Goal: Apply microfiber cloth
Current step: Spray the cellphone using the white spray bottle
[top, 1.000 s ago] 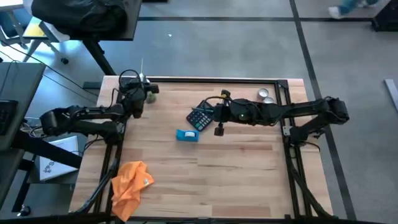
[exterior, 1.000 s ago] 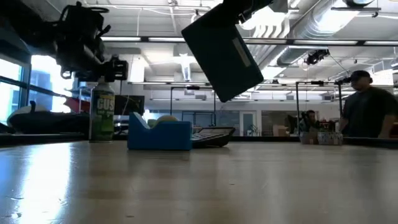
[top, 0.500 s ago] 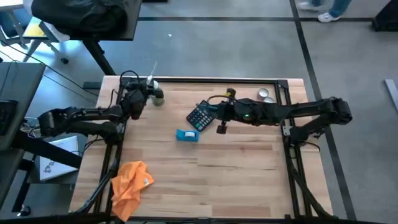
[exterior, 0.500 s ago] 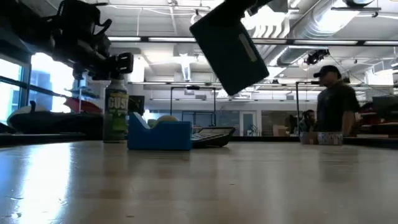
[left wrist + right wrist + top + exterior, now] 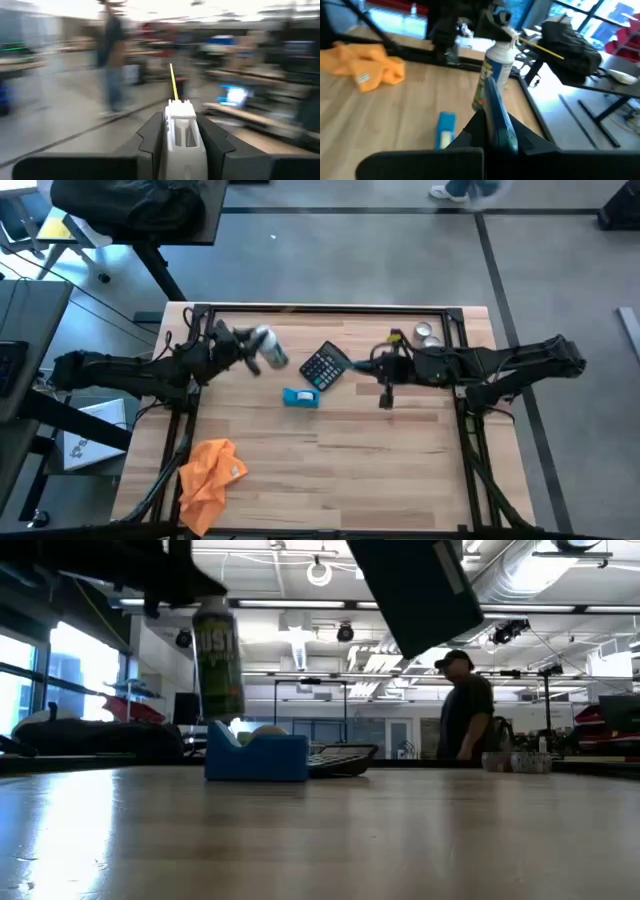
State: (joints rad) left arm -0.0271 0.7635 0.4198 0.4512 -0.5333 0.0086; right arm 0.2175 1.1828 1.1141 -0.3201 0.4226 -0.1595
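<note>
Left pincer [image 5: 262, 352]: I see it pinching a spray can [image 5: 270, 348], lifted near the tabletop's [image 5: 400, 450] far edge.
Right pincer [image 5: 385, 385]: I see it clamping a dark flat slab [image 5: 420, 590] aloft.
Microfiber cloth [image 5: 210, 470]: crumpled at the near left corner, well apart from both.

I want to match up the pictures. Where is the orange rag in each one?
High view: the microfiber cloth lies crumpled at the table's near left corner.
Low view: not in it.
Left wrist view: not in it.
Right wrist view: it lies on the wood at the far left.
Shared landmark: the small blue box, which also shows in the low view and the right wrist view.
</note>
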